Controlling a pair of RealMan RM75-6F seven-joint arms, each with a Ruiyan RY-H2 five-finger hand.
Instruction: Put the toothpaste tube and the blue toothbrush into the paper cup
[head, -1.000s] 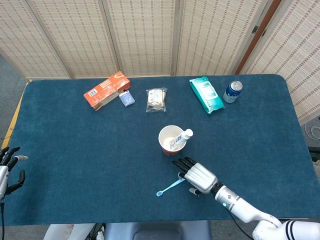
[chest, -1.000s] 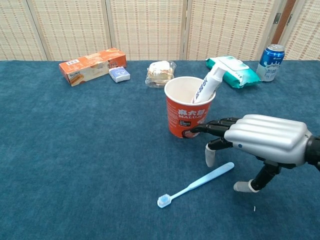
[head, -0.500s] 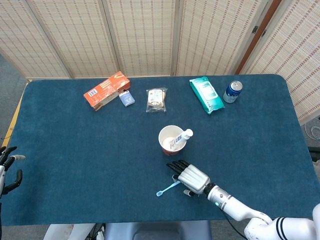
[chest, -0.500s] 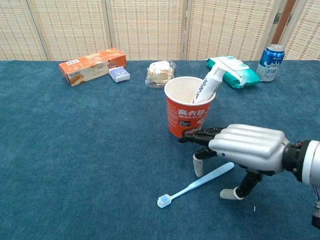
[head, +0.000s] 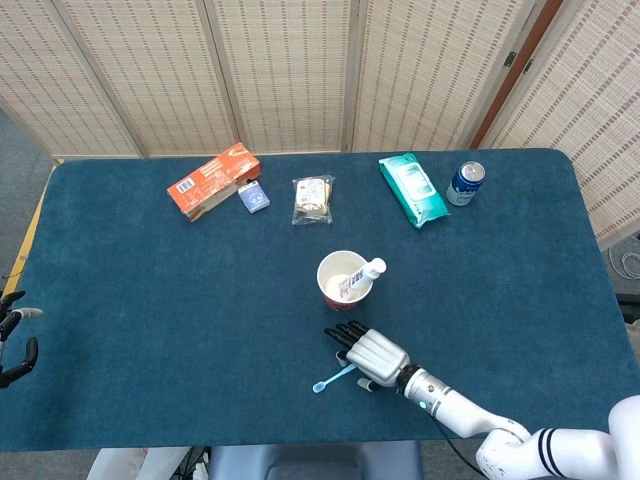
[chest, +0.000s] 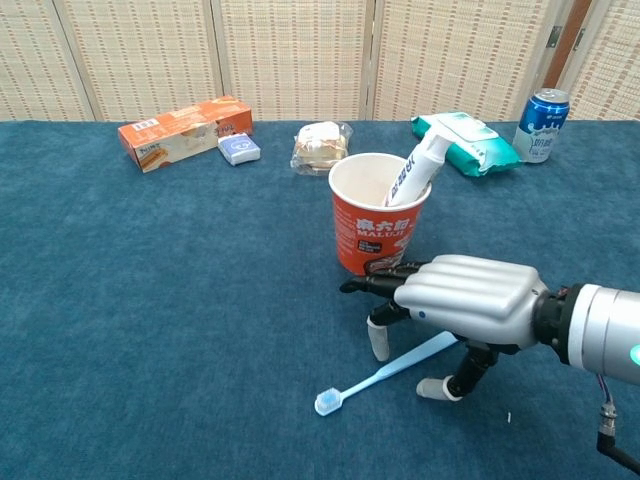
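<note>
Right hand (chest: 470, 300) is hovering palm-down over the handle end of the light-blue plastic toothbrush (chest: 375, 376), fingers spread and arched, grasping nothing; fingertips (chest: 379, 345) are sitting just beside the handle, contact unclear. Toothbrush is lying flat on the dark blue felt table (chest: 150, 320), bristle head pointing toward the near-left, just in front of the red-and-white paper cup (chest: 378, 215). White toothpaste tube (chest: 418, 168) is already standing tilted inside the cup, cap end sticking out over the rim. Left hand (head: 14, 335) is hanging at the far left table edge, fingers apart, holding nothing.
</note>
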